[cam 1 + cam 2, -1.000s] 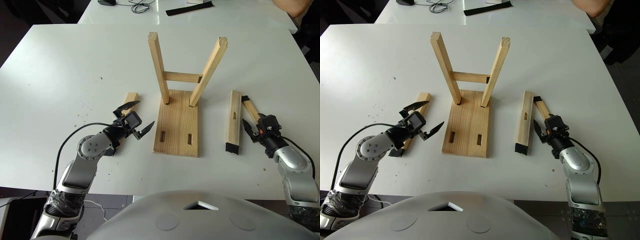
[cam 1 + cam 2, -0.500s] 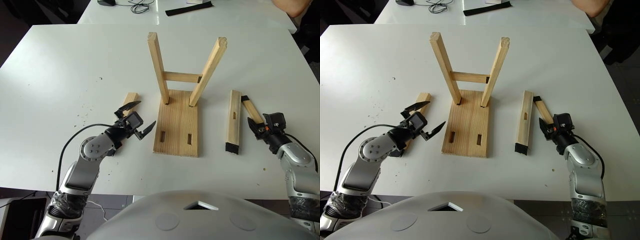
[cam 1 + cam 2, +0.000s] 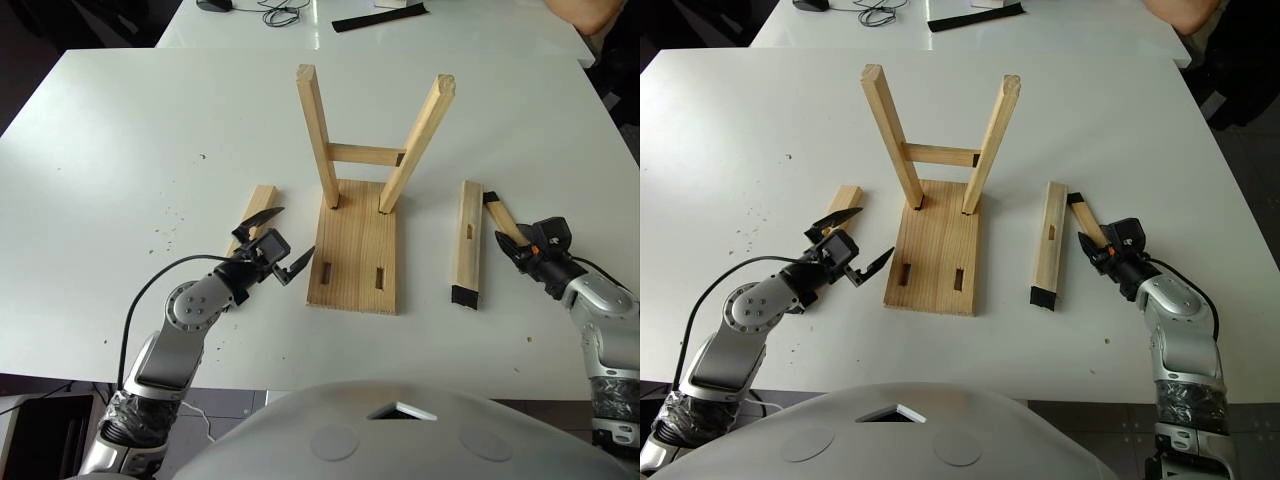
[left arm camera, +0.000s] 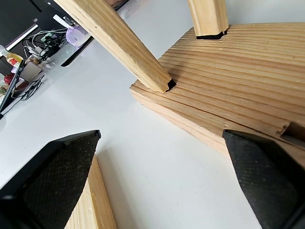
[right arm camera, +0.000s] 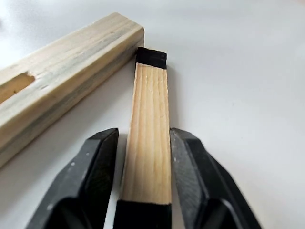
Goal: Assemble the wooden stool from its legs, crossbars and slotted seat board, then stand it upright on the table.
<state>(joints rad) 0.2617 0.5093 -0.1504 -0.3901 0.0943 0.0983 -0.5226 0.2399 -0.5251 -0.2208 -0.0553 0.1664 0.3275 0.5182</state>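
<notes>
R gripper (image 5: 144, 132) has slid fwd to the loose crossbar (image 3: 500, 218) right of the seat board (image 3: 355, 250). Its jaws now straddle the bar's near end, w/ a slim gap on one side. L gripper (image 3: 292, 232) has edged closer to the board's left edge, jaws spread wide, holding nothing. Wood unmoved on the surface (image 3: 150, 130).

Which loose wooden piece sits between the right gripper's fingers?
The thin black-tipped wooden crossbar, the rightmost piece; the thicker slotted wooden leg lies beside it, outside the fingers.
</notes>
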